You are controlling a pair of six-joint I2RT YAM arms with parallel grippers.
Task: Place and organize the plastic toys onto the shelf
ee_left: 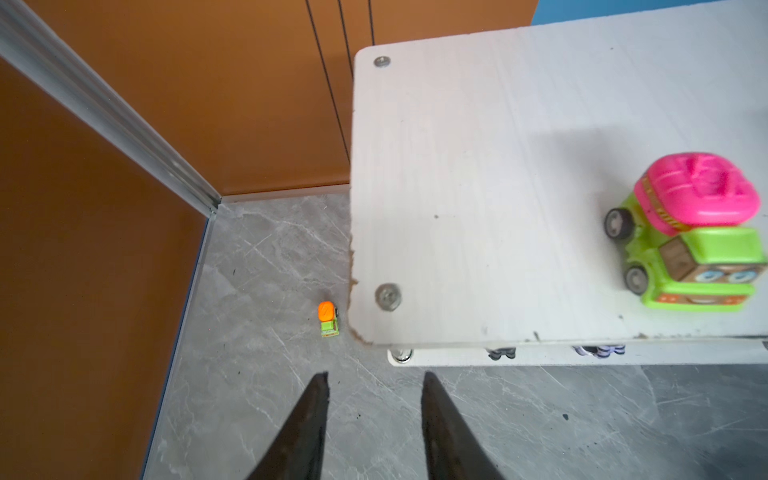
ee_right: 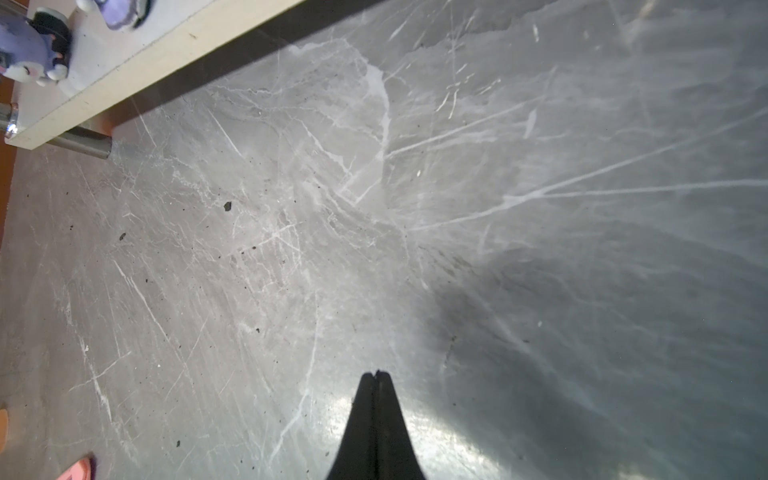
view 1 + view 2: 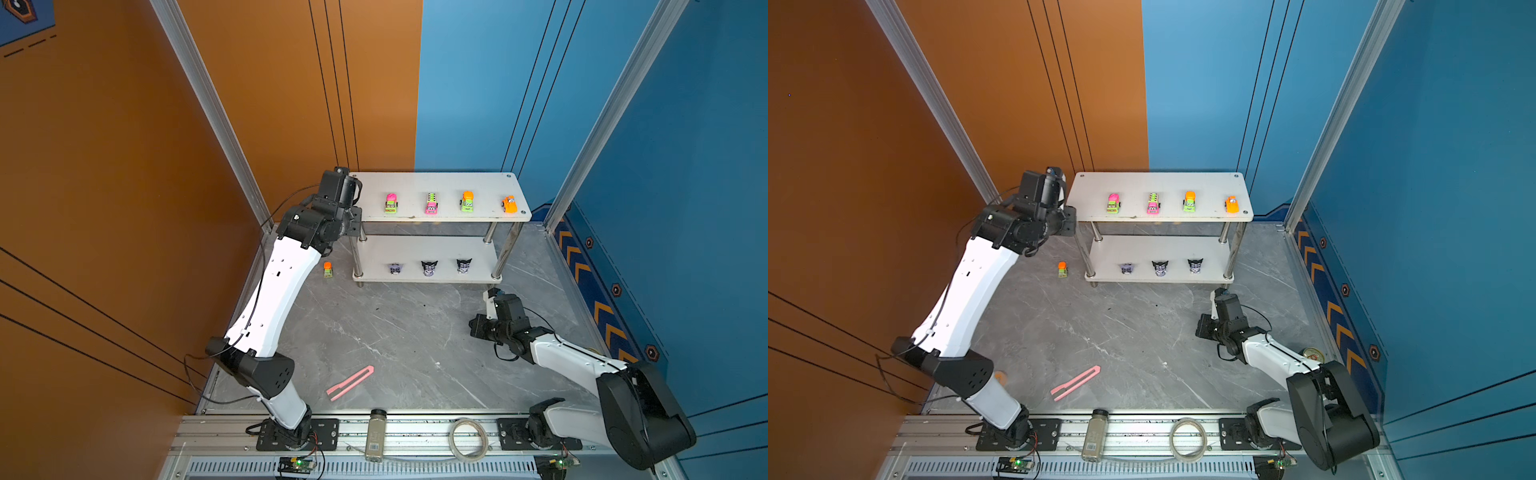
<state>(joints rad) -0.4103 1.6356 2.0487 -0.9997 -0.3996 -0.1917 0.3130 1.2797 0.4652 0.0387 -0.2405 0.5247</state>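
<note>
The white two-tier shelf [image 3: 436,183] stands at the back of the grey floor. Several cars line its top tier, from a pink-and-green car [image 3: 391,203] [image 1: 698,232] to an orange car [image 3: 509,204]. Three purple-black figurines [image 3: 429,268] [image 2: 29,54] stand on the lower tier. One orange-and-green car [image 3: 328,269] [image 1: 328,319] sits on the floor just left of the shelf. My left gripper [image 1: 375,376] hovers high beside the shelf's left end, open and holding nothing. My right gripper [image 2: 377,373] [image 3: 490,293] is shut and empty, low over the floor by the shelf's front right leg.
A pink tweezers-like strip [image 3: 351,382] lies on the floor near the front. A grey bottle [image 3: 376,434] and a roll of tape [image 3: 467,438] rest on the front rail. The orange wall [image 3: 124,208] runs close behind my left arm.
</note>
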